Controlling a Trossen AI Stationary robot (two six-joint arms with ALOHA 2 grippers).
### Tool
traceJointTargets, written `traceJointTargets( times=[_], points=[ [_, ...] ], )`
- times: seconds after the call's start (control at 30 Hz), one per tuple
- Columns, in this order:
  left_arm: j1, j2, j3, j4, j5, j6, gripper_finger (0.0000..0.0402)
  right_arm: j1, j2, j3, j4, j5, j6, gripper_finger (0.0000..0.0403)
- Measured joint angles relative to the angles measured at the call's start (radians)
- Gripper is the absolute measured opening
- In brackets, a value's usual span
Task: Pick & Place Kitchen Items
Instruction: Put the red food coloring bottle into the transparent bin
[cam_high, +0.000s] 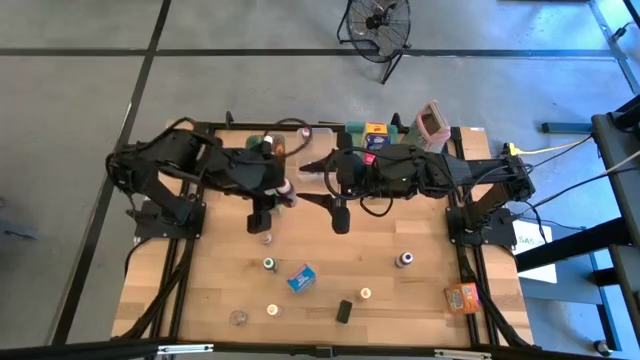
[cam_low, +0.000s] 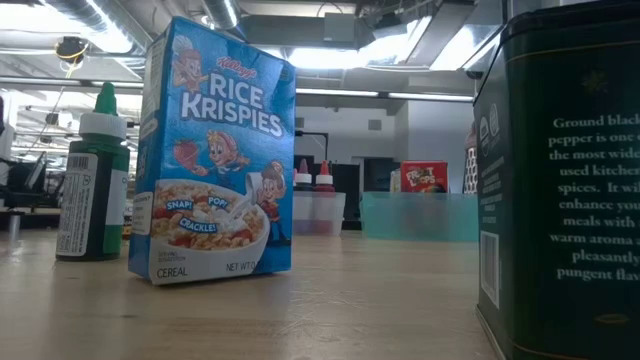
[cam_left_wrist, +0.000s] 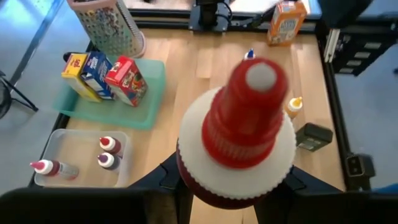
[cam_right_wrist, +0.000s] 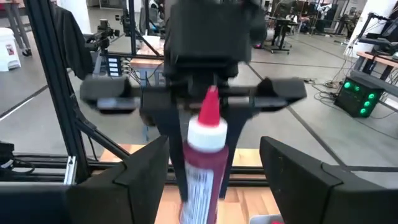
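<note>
My left gripper (cam_high: 285, 192) is shut on a small bottle (cam_right_wrist: 202, 165) with a dark red body, a white collar and a red cone cap (cam_left_wrist: 249, 112), over the table's middle. My right gripper (cam_high: 310, 185) is open and empty, level and facing the left gripper from the table's right. In the right wrist view its two fingers (cam_right_wrist: 146, 177) show to either side of the bottle, apart from it. Loose on the table are a blue Rice Krispies box (cam_high: 301, 277), a green-capped bottle (cam_low: 95, 180), a black pepper tin (cam_high: 343, 311) and an orange box (cam_high: 462, 296). My left gripper pinches the bottle between its two fingers (cam_right_wrist: 179, 127), which run down either side of the cap and collar onto the upper body (cam_right_wrist: 198, 155). The fingers point down from above. The bottle stands nearly upright, cap toward the wrist; its base is cut off in the right wrist view.
A green tray (cam_left_wrist: 146, 102) holding small food boxes and a clear bin (cam_left_wrist: 71, 140) holding small bottles stand at the far edge, beside the pinkish grater (cam_high: 432, 122). Several small jars and bottles (cam_high: 404, 260) are scattered over the near half of the table.
</note>
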Motion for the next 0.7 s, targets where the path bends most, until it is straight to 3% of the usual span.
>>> traceJointTargets(
  times=[0.7],
  points=[
    [0.039, 0.037, 0.000, 0.020, 0.043, 0.063, 0.0119, -0.006, 0.029, 0.001, 0.006, -0.036, 0.078, 0.0251]
  ],
)
